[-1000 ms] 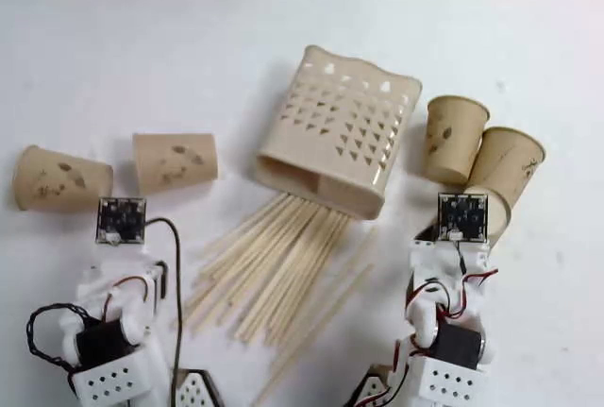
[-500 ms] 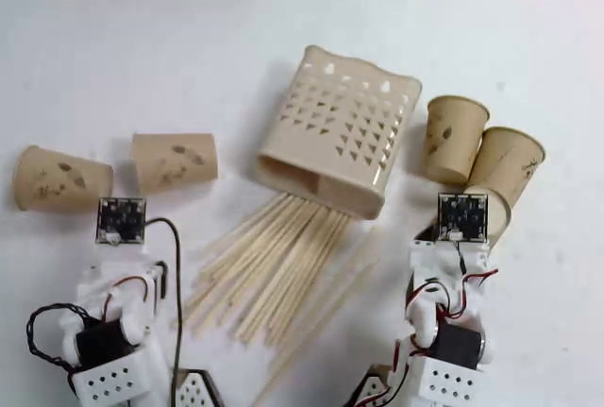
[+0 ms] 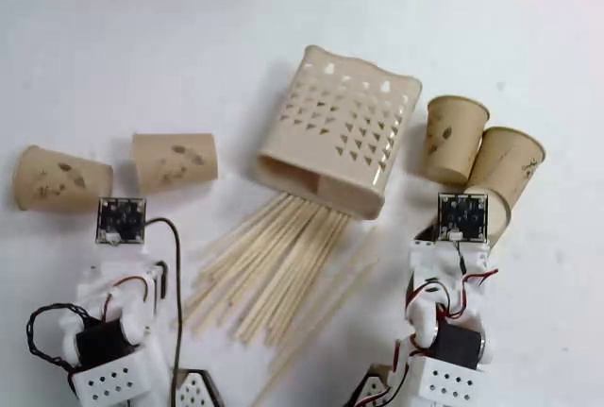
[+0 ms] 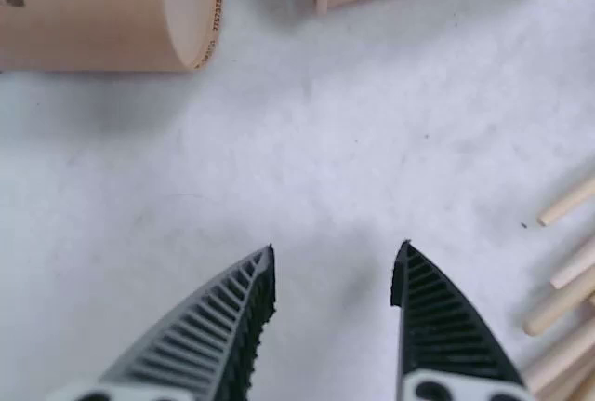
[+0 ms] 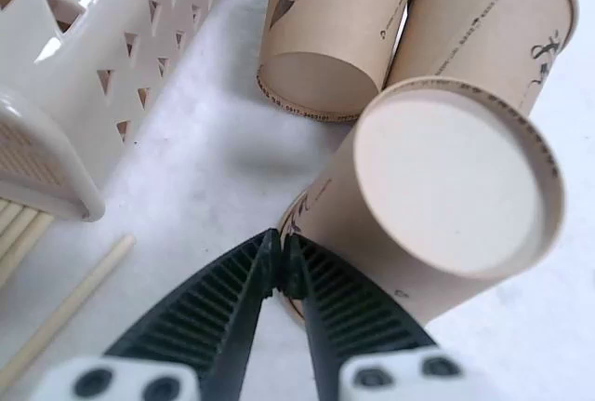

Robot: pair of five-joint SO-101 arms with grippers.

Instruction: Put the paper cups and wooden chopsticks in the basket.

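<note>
Lying across the white counter [image 3: 283, 39], the task's things are all found outside the basket [image 3: 340, 133], which is tipped on its side near the middle with its mouth turned toward the arms. The basket is judged stiff but light plastic, likely to slide if pushed.

The wooden chopsticks [image 3: 274, 265] are fanned out in a loose heap from the basket's mouth toward the arms, their far ends at or just inside the opening. They are judged thin, stiff and apt to roll, so a few are best taken together near mid-length.

Two paper cups [image 3: 61, 178] [image 3: 175, 161] are seen on their sides well to the left of the basket; two more [image 3: 453, 138] [image 3: 507, 163] lie touching each other just right of it. A fifth cup [image 5: 446, 187] is tilted against that pair, base raised. The cups are judged very light and easily crushed, so a gentle pinch on the rim wall is called for.

The right pincer [image 5: 281, 247] is closed to a thin slit at the fifth cup's rim, whose wall appears to be pinched. The left pincer [image 4: 335, 275] is held wide over bare counter, near the left cups, with nothing in it.
</note>
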